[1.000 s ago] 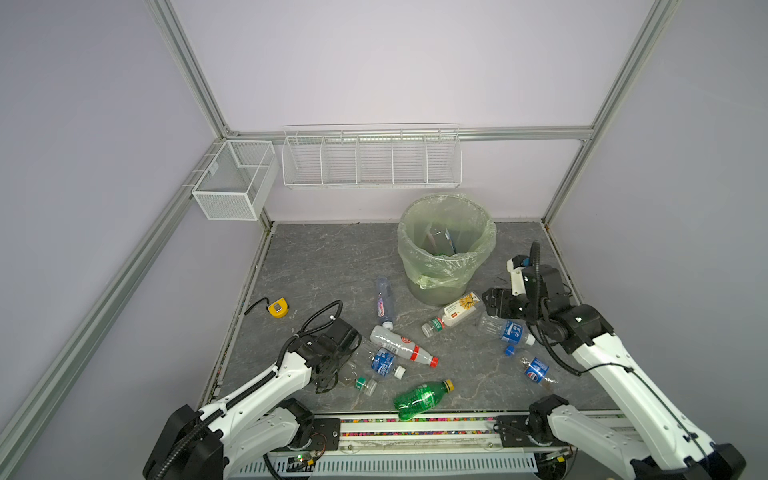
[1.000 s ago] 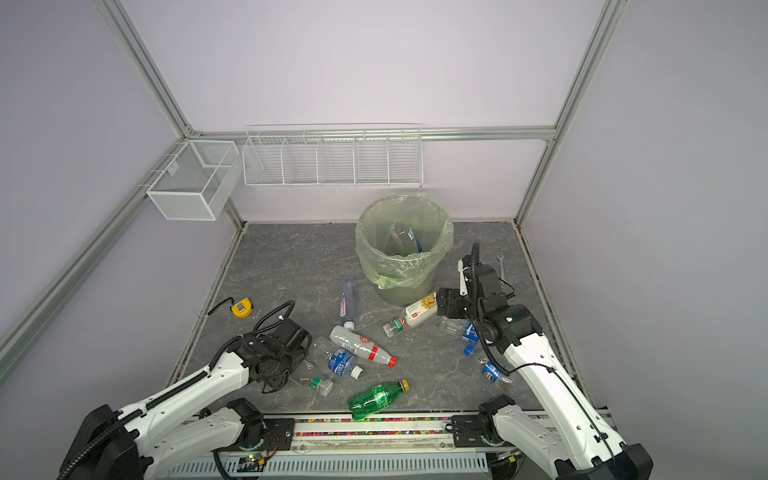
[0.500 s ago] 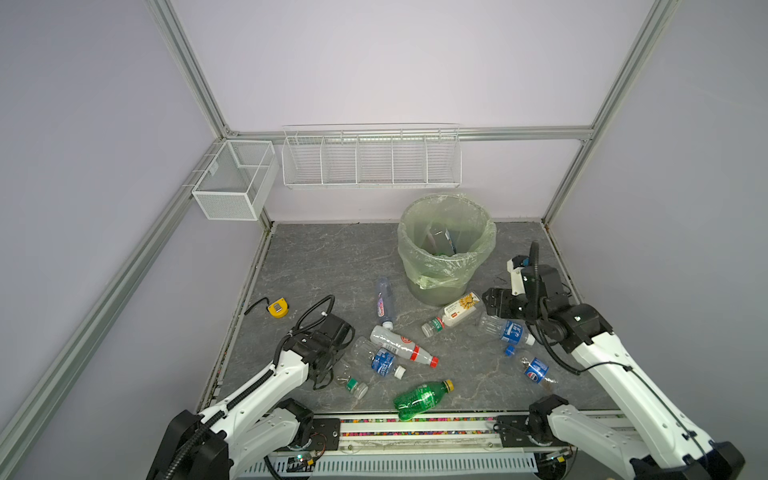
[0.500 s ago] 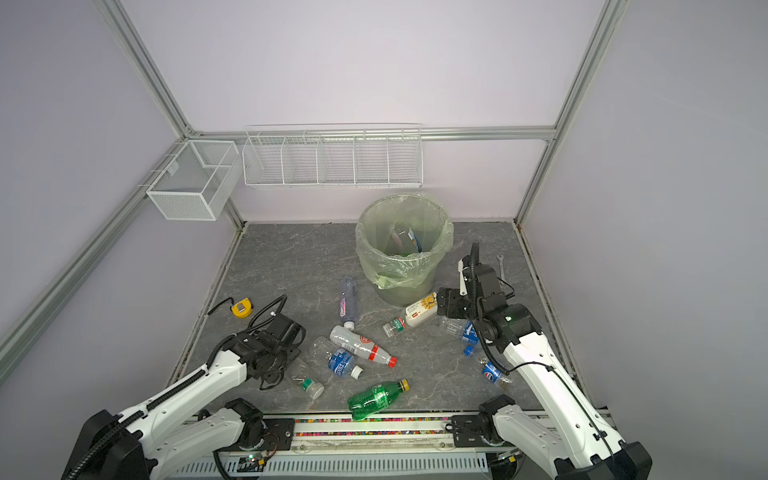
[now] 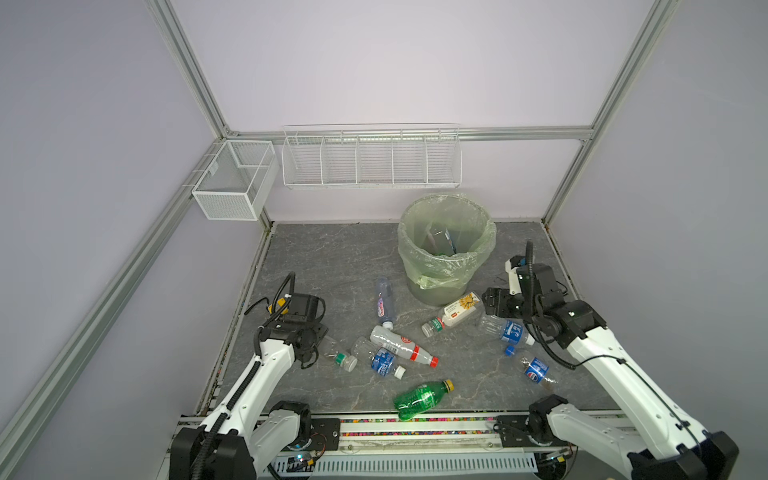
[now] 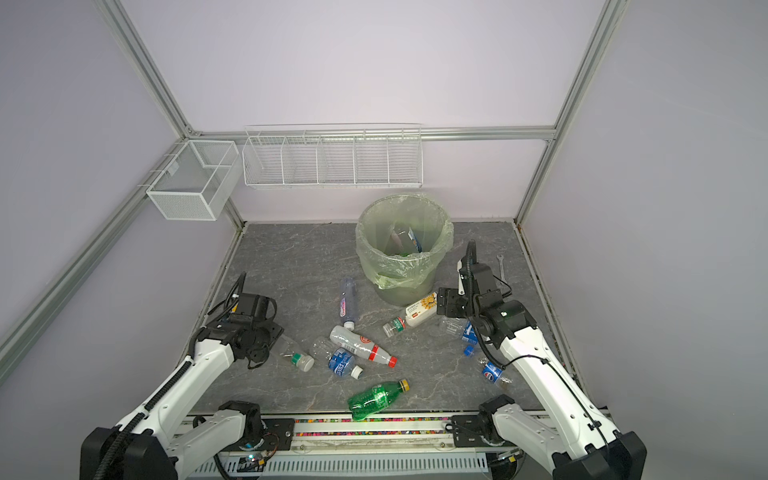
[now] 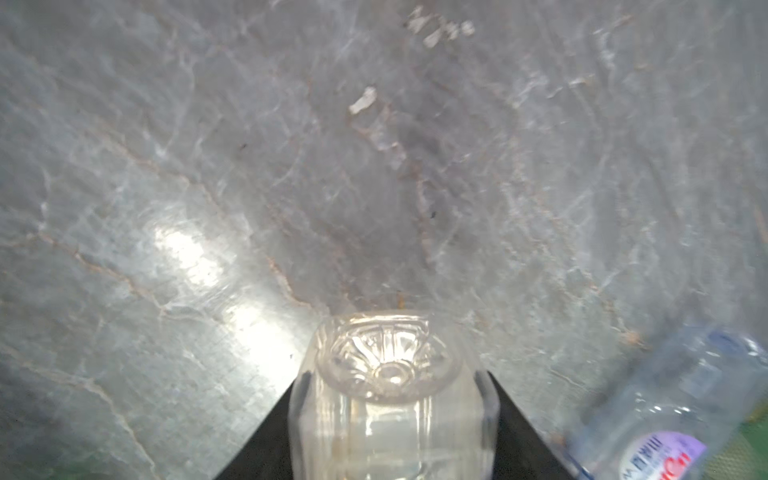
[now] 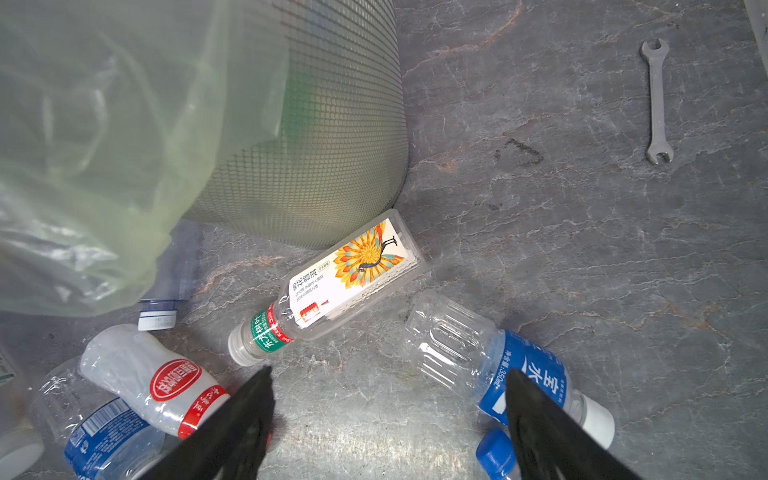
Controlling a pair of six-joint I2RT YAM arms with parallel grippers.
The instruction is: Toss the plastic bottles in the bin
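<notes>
Right wrist view, peacock-label bottle [image 8: 340, 291], blue-label bottle [image 8: 498, 365] reading 350mL

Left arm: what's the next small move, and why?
Probably lift the left gripper straight up. In its wrist view the fingers flank and seem to press the clear bottle, which lies low beside neighbouring bottles; rising first should clear them before swinging toward the bin.

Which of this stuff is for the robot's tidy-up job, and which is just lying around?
For the job:
bin
clear bottle, being gripped
green bottle
peacock bottle
other bottles

Just lying about:
wrench
wire baskets
</notes>
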